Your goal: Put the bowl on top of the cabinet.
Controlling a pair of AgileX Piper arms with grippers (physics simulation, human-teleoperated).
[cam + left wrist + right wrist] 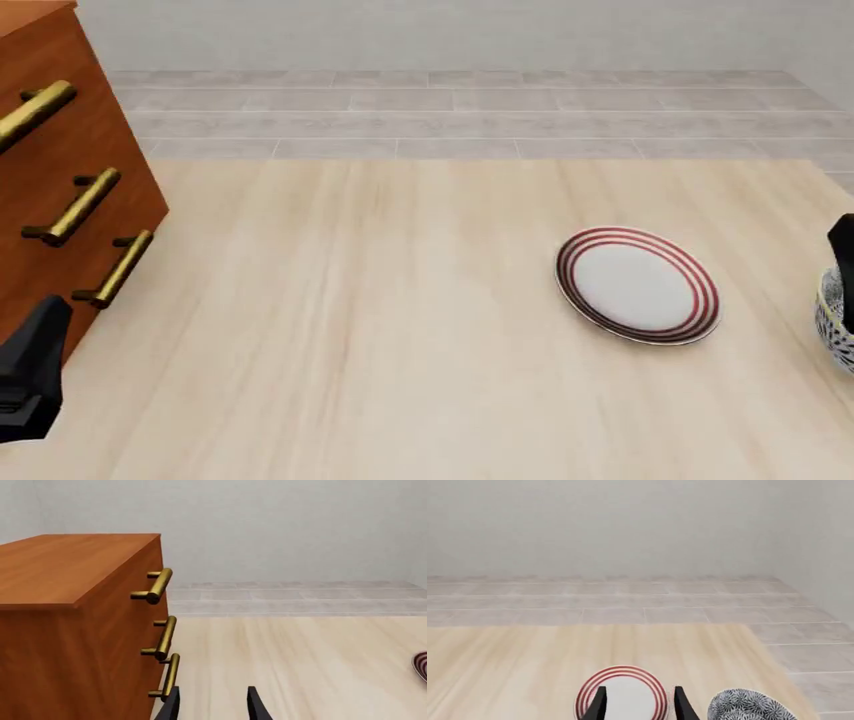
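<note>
No writing anywhere. The bowl (835,322) sits at the worktop's (400,330) right edge, plate (637,285) beside it; cabinet (54,180) at the left edge. Left gripper (212,705) and right gripper (638,704) both parted, holding nothing.

The cabinet (60,170) stood at the table's (374,330) far left edge, its handles (74,205) facing right across the tabletop. The plate (637,285) lay flat on the table, well apart from the cabinet, right of centre. The bowl (837,322) sat on the table just right of the plate, cut off by the right edge of the front view.
</note>
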